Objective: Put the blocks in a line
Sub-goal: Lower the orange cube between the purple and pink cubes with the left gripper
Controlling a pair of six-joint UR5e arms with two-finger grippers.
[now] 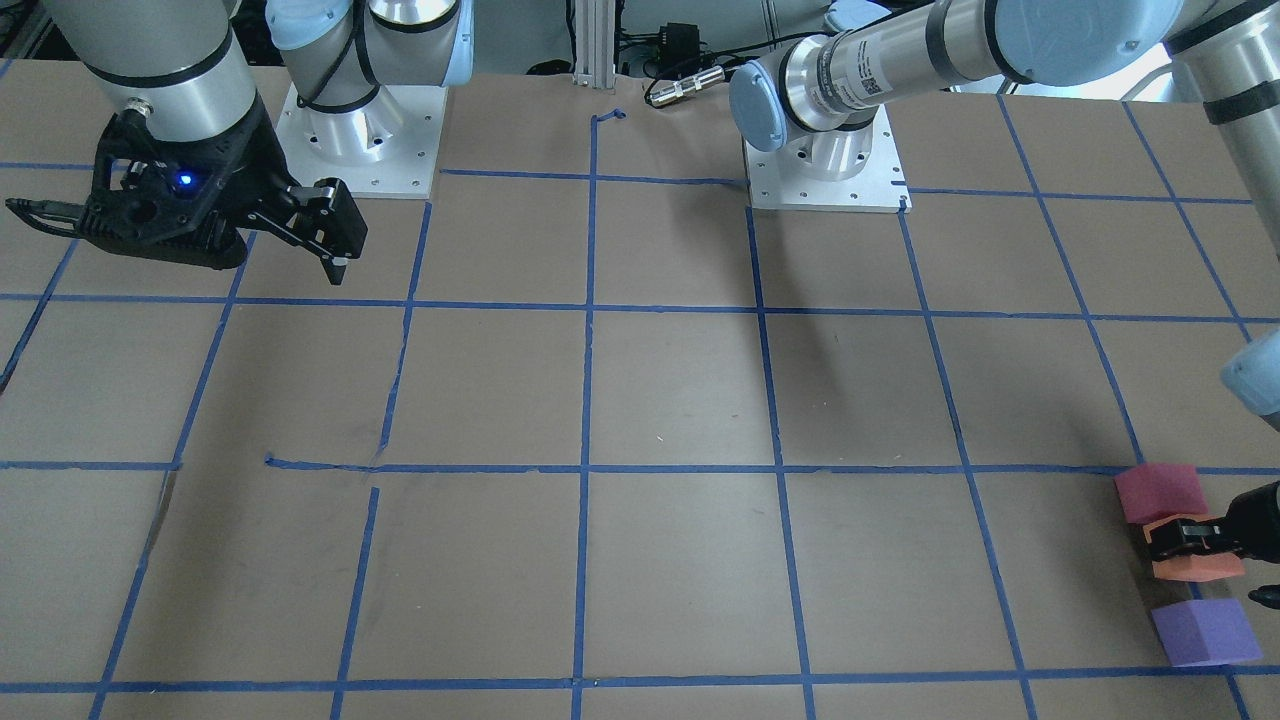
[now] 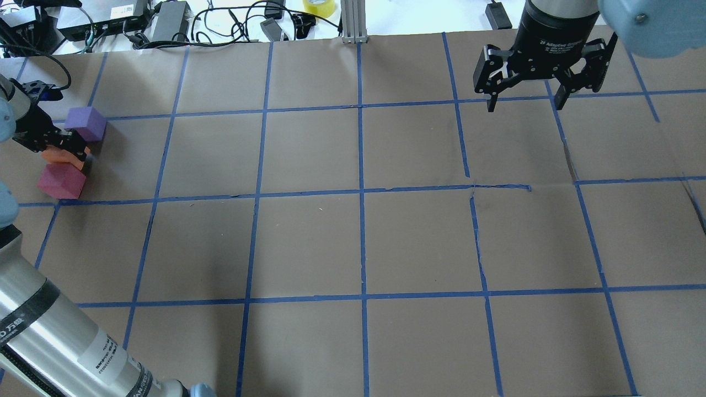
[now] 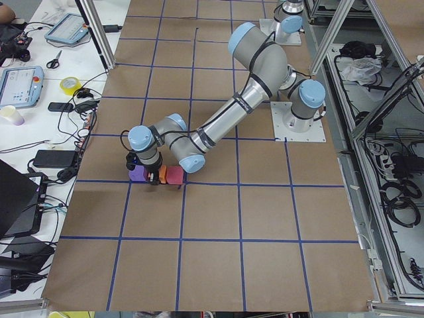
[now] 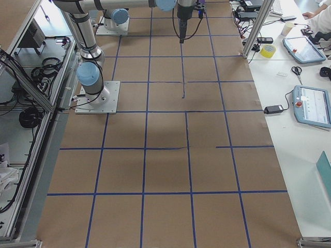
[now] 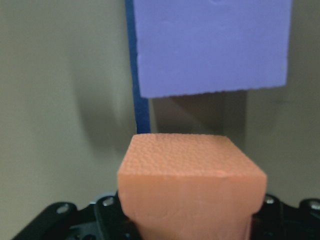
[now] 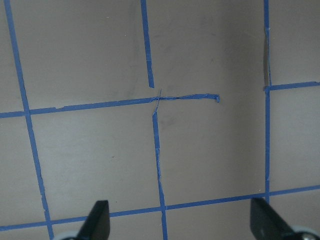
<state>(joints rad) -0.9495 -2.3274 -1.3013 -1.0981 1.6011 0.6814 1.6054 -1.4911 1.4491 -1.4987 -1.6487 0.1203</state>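
Three foam blocks lie in a short row at the table's far left. The purple block (image 2: 85,123) (image 1: 1205,632) is farthest from the robot, and the pinkish-red block (image 2: 62,181) (image 1: 1160,492) is nearest. Between them is the orange block (image 2: 55,156) (image 1: 1195,567), with my left gripper (image 2: 71,150) (image 1: 1190,540) shut on it. In the left wrist view the orange block (image 5: 192,182) fills the lower centre with the purple block (image 5: 212,47) just beyond. Whether the orange block touches the pinkish-red one I cannot tell. My right gripper (image 2: 525,105) (image 6: 181,222) hangs open and empty over the far right.
Blue tape lines (image 2: 361,193) grid the brown paper table. Both arm bases (image 1: 825,175) stand at the robot's side. Cables, power bricks and a yellow tape roll (image 2: 319,6) lie past the far edge. The blocks sit near the table's left edge.
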